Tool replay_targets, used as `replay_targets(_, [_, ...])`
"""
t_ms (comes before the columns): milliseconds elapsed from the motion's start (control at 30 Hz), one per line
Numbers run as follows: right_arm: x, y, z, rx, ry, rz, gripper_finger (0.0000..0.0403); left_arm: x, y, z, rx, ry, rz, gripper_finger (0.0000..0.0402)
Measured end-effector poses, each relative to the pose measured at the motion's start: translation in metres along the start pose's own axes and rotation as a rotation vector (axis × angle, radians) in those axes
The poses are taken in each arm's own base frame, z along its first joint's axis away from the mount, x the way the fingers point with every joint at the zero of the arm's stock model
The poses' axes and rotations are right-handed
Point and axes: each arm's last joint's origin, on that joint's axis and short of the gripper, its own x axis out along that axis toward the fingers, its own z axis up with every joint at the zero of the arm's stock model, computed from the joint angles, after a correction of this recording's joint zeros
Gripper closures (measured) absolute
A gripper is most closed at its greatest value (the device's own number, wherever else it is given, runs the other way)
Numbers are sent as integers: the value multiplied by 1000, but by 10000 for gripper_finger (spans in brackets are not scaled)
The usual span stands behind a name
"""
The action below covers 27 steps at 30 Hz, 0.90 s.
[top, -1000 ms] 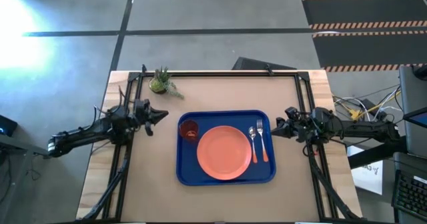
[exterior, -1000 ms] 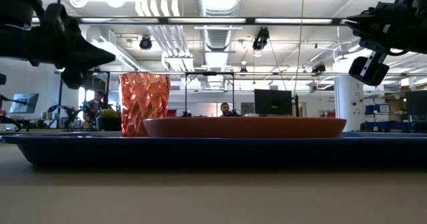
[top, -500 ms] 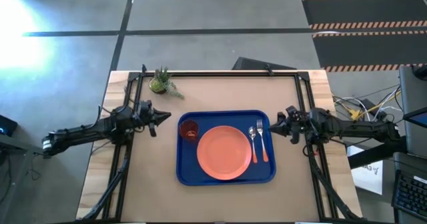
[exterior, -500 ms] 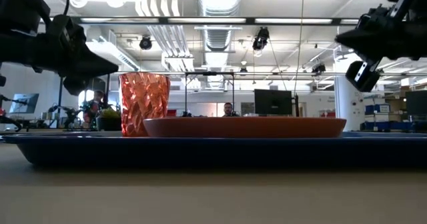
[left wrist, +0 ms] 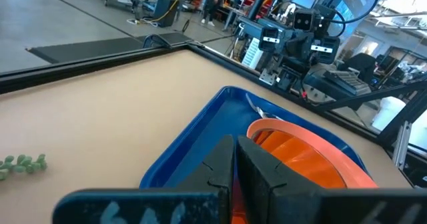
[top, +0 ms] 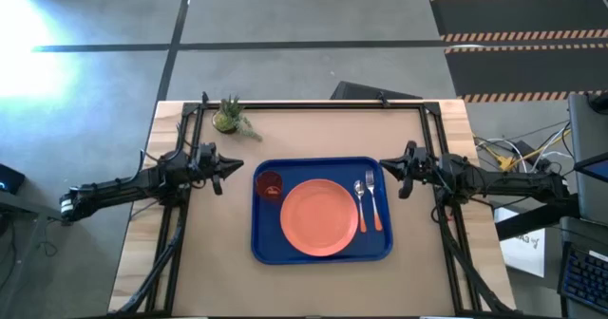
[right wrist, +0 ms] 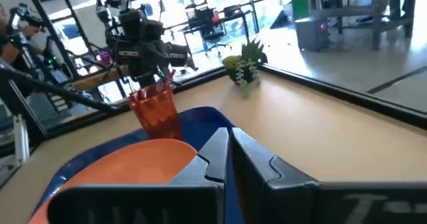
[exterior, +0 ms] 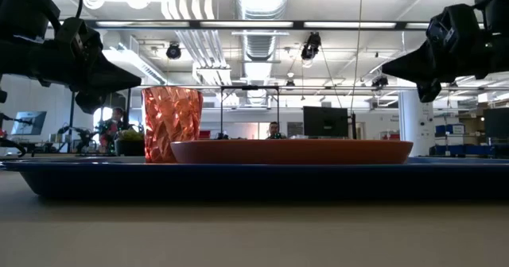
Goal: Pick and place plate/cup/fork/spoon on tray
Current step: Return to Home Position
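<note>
The blue tray [top: 261, 245] lies in the middle of the table. On it rest the salmon-orange plate [top: 318, 217], the dark-red cup [top: 269, 184] upright at the tray's far left corner, and the fork [top: 360, 201] and spoon [top: 373, 201] side by side at the right. My left gripper [top: 230, 167] hovers shut and empty just left of the tray. My right gripper [top: 386, 167] hovers shut and empty by the tray's far right corner. The cup [exterior: 171, 125] and plate [exterior: 290, 151] show in the low view too.
A small green potted plant [top: 229, 118] stands near the table's far left. A dark metal frame [top: 313, 104] runs along the table's far and side edges. Bare table lies in front of the tray.
My right gripper has moved a little toward the tray's far right corner and turned, its fingers now pointing level at the tray. My left gripper has shifted slightly toward the tray and then stayed still. The things on the tray have not moved.
</note>
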Motion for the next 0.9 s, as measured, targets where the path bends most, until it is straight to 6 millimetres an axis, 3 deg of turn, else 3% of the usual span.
replay_targets(200, [0, 2, -1, -3, 24, 61, 394, 0, 0, 0, 0, 3, 1, 402])
replay_targets(367, [-1, 2, -12, 15, 160, 128, 394, 0, 0, 0, 0, 3, 2, 402])
replay_targets(567, [-2, 0, -17, 69, 215, 107, 394, 0, 0, -1, 0, 4, 2, 402])
replay_targets(900, [-1, -5, -15, -4, 159, -62, 394, 0, 0, -1, 5, 4, 2, 402])
